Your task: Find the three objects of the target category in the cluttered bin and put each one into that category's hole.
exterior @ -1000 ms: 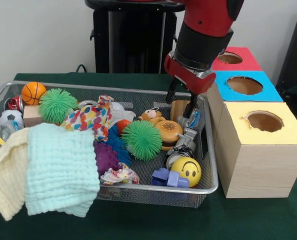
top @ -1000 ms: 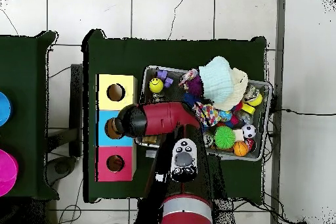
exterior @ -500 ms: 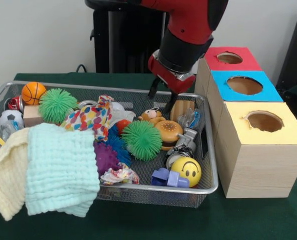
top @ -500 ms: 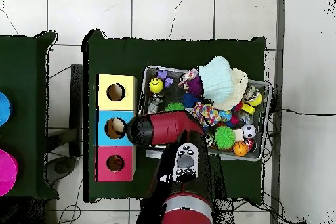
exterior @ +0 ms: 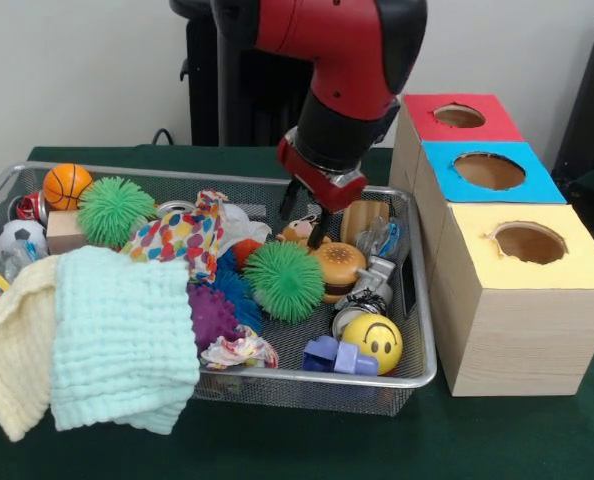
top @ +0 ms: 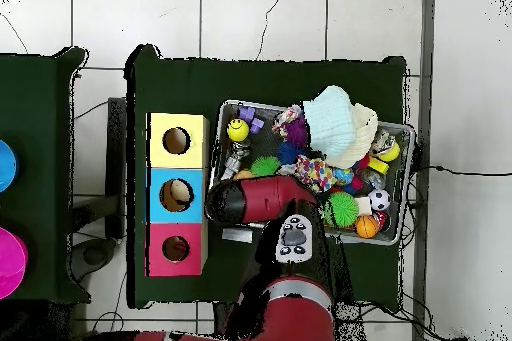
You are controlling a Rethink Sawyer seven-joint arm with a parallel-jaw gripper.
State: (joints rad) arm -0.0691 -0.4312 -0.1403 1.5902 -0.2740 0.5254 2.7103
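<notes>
You see hand empty, fingers apart, centre frame over basket. Something sits in blue box hole; clutter left to search.

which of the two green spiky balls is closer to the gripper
The green spiky ball in the bin's middle, beside the toy burger, just below the gripper. The other green spiky ball sits far off by the orange basketball.

The gripper hangs with its fingers apart over the right part of the wire basket, just above a small teddy bear. A toy hamburger lies near it, beside a green spiky ball. Three boxes stand at the right: red, blue and yellow.
</notes>
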